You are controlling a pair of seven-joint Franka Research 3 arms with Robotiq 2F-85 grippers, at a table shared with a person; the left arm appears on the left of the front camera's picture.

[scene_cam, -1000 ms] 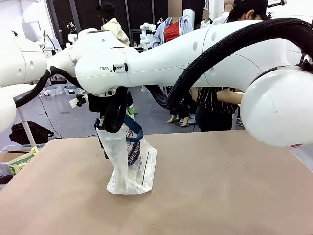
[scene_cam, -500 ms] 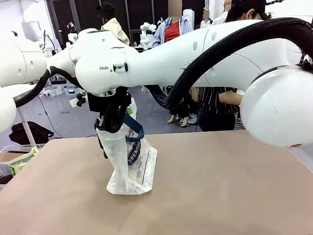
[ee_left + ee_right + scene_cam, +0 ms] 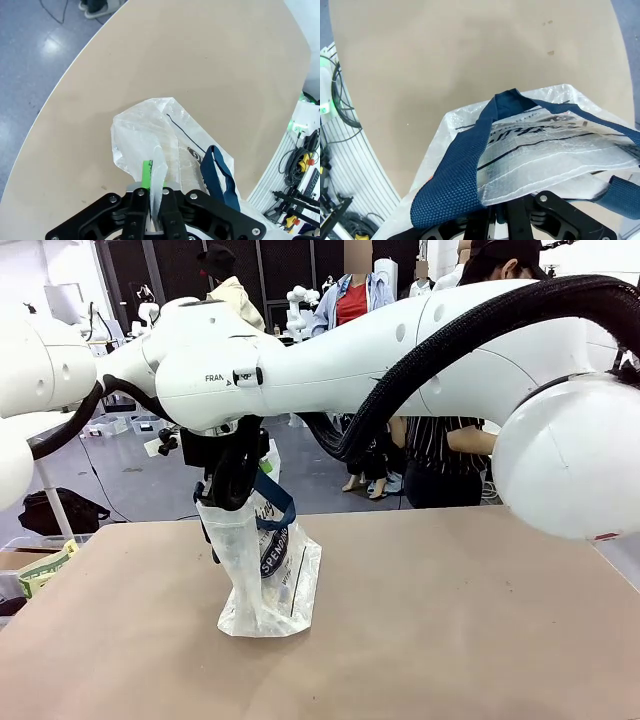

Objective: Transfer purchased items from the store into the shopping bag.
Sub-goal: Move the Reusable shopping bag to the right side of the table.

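The shopping bag (image 3: 262,575), translucent white with navy handles (image 3: 275,502) and dark lettering, stands at the table's left middle. Both black grippers meet at its mouth (image 3: 238,508) and hold it up. In the left wrist view my left gripper (image 3: 156,192) is shut on a thin fold of the bag's rim (image 3: 159,170), a green pad (image 3: 145,172) showing beside it. My right gripper (image 3: 495,220) is shut on the opposite rim, under a navy handle (image 3: 462,177). The store is out of view. I cannot make out the purchased items.
My right arm's white body and black hose (image 3: 420,350) span the top of the front view. A person in a striped top (image 3: 445,455) stands at the far side. A yellow-green packet (image 3: 45,568) lies off the table's left edge. The tan tabletop (image 3: 460,620) is bare around the bag.
My left gripper's jaws have come together on the bag's rim. The bag's top has shifted up very slightly; both arms hardly move.
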